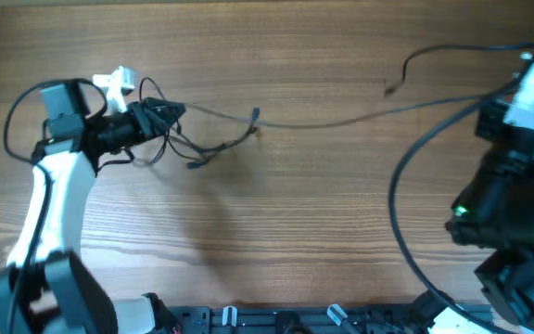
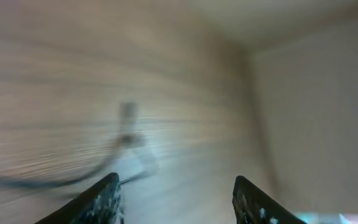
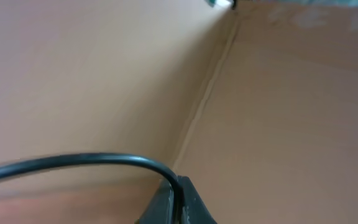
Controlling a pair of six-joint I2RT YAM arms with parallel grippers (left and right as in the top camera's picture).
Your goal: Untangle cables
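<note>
A small tangle of thin dark cables [image 1: 185, 139] lies on the wooden table at the left, with small loops and a plug end [image 1: 256, 115]. One thin strand [image 1: 341, 122] runs from it far to the right, toward the right arm [image 1: 513, 158]. My left gripper [image 1: 163, 117] is at the tangle's left edge. In the blurred left wrist view it [image 2: 176, 182] stands open, with a thin cable [image 2: 122, 142] lying just past its left fingertip [image 2: 110, 182] and nothing between the jaws. My right gripper [image 3: 178, 182] is shut on a dark cable [image 3: 73, 162] that curves off to the left.
Another thin cable [image 1: 415, 57] loops at the back right, its end [image 1: 389, 90] lying loose. A thick black arm cable [image 1: 399, 209] sweeps down the right side. A dark rail with clips [image 1: 248, 320] lines the table's near edge.
</note>
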